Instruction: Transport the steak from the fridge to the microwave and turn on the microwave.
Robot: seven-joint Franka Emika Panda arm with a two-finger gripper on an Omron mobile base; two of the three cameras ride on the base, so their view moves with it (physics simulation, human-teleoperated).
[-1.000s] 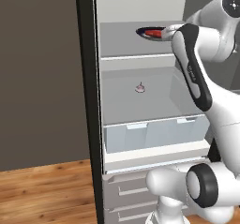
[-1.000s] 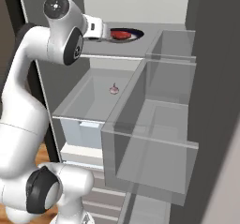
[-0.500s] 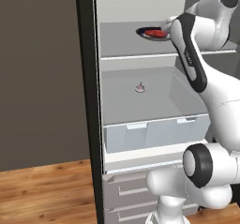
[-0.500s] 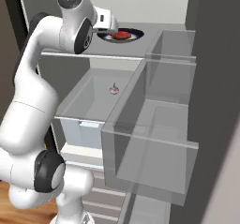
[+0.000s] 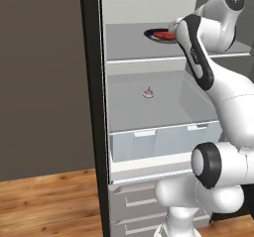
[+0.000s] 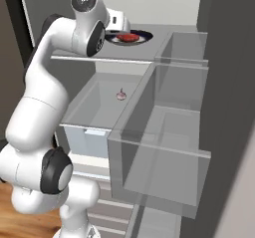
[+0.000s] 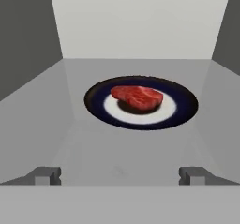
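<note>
The steak [image 7: 137,96] is a small red oval lying on a dark round plate [image 7: 185,107] with a pale centre, on the top shelf of the open fridge [image 5: 129,45]. My gripper [image 7: 119,174] is open and points at the plate from just in front of it. Its two fingertips [image 7: 47,174] stand wide apart over the bare shelf, short of the plate's rim, with nothing between them. From the base, the steak [image 5: 162,34] [image 6: 128,37] shows right beside my hand, at shelf height. The microwave is out of view.
A small pinkish item [image 5: 148,93] [image 6: 120,94] sits on the middle shelf. Below it is a translucent drawer [image 5: 163,139]. Clear door bins [image 6: 164,147] stand close on the right. The fridge's dark frame [image 5: 92,107] runs down the left.
The arm has swung up and in toward the top shelf, bringing the hand closer to the plate. The steak and plate have not moved, and the jaws stayed open.
</note>
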